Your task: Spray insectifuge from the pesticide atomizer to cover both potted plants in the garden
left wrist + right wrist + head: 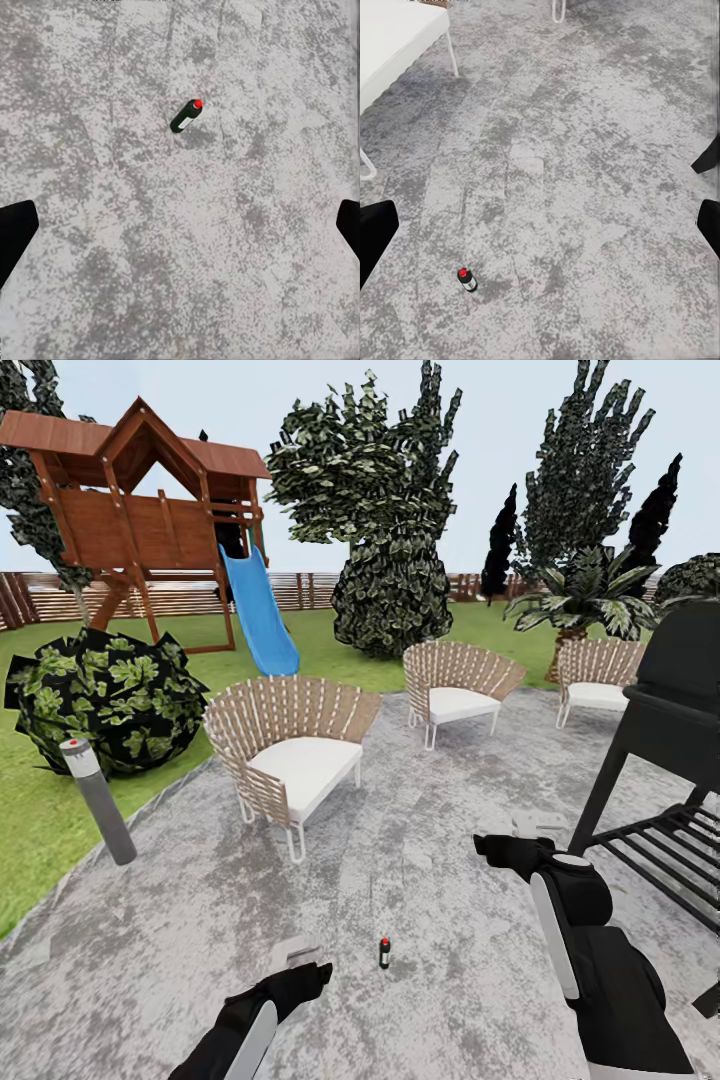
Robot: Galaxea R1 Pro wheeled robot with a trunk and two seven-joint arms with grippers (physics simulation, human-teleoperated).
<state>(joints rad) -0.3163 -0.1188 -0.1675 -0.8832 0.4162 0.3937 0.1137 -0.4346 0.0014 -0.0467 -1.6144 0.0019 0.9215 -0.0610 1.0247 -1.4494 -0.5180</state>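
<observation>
**Atomizer stands alone on the stone patio, both arms above it**

The garden (40,830) spreads wide: green lawn on the left, a wooden slat fence (300,590) along the back, tall dark trees (395,510) against a pale sky. A wooden playhouse (140,510) with a blue slide (258,610) stands at the lawn's far side, and a round dark bush (105,700) sits at the lawn's edge. The round grey stone patio (420,880) takes up the foreground. On it are three slatted chairs with white cushions, the nearest (290,755) left of centre, the other two (455,695) (595,680) farther back. A black grill (665,760) stands at the right edge. A palm-like plant (585,595) rises behind the far chair. A tall grey post with a red top (98,800) leans at the patio's left border.

The right gripper (520,840) hangs over the patio beside the grill; in the right wrist view its dark fingertips (375,236) sit far apart at the picture's edges, jaws released. The left gripper (300,960) is low in the foreground, its fingertips (15,232) likewise spread wide, jaws released and empty.

The pesticide atomizer (384,952) stands upright on bare stone, just right of the left gripper and apart from it, well clear of the chairs. The left wrist view shows its red tip and white label band (186,116); the right wrist view shows it small on the stone (466,279).
</observation>
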